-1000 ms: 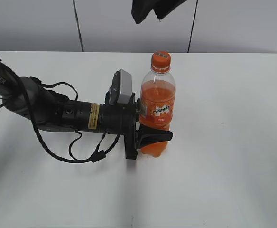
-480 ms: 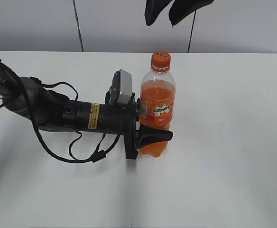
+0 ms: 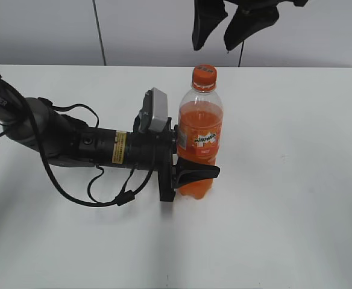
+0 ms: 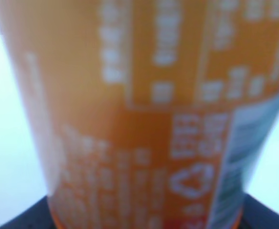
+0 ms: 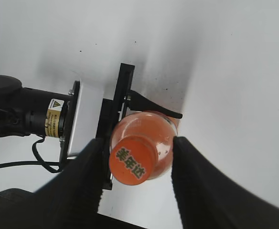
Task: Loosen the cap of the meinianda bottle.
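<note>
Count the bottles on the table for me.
1: the meinianda bottle stands upright mid-table, clamped low by the left gripper. No others visible.

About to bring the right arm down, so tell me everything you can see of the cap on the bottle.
The cap is a small round orange plastic screw cap with white characters printed on its top. It sits on the neck of the upright meinianda bottle, which the left gripper clamps low on the body. The right gripper hangs open above it, not touching; in the right wrist view the cap lies between the two fingers.
</note>
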`<control>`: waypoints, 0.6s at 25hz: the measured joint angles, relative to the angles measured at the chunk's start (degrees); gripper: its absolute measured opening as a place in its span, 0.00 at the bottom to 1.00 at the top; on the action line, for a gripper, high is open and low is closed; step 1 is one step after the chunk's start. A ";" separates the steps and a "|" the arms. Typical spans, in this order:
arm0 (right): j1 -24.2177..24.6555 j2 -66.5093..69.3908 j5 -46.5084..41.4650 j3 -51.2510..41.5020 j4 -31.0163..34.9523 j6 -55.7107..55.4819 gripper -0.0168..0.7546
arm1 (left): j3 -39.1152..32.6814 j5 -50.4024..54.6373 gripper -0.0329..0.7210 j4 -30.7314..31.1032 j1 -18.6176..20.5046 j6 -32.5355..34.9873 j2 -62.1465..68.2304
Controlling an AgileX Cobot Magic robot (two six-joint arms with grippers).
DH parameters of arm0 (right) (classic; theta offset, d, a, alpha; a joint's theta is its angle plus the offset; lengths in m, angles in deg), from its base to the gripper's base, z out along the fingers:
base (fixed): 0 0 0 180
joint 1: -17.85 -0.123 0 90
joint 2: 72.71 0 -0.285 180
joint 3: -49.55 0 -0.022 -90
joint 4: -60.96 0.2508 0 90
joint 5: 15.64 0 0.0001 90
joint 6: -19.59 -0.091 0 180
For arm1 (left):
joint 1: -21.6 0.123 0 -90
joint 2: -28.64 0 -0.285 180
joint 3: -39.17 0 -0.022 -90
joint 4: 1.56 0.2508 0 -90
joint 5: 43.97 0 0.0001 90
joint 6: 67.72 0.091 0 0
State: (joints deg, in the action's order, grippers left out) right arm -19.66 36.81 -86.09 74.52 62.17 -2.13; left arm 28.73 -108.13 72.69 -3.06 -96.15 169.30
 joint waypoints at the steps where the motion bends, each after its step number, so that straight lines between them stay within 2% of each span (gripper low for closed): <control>1: 0.00 0.00 0.00 -0.05 0.06 -0.11 0.48 | 0.00 0.00 0.55 0.00 0.00 0.00 0.00; 8: 0.00 1.65 0.00 -0.05 2.81 -0.39 0.48 | 0.00 0.01 0.55 -0.06 -0.05 -0.04 0.00; 15: 0.00 1.93 0.00 -0.12 2.80 -0.43 0.48 | 0.00 0.06 0.55 -0.06 -0.05 -0.04 0.00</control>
State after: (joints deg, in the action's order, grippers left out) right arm -19.66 38.74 -86.09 74.40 64.97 -2.56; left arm 28.73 -108.07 72.63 -3.11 -96.19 169.30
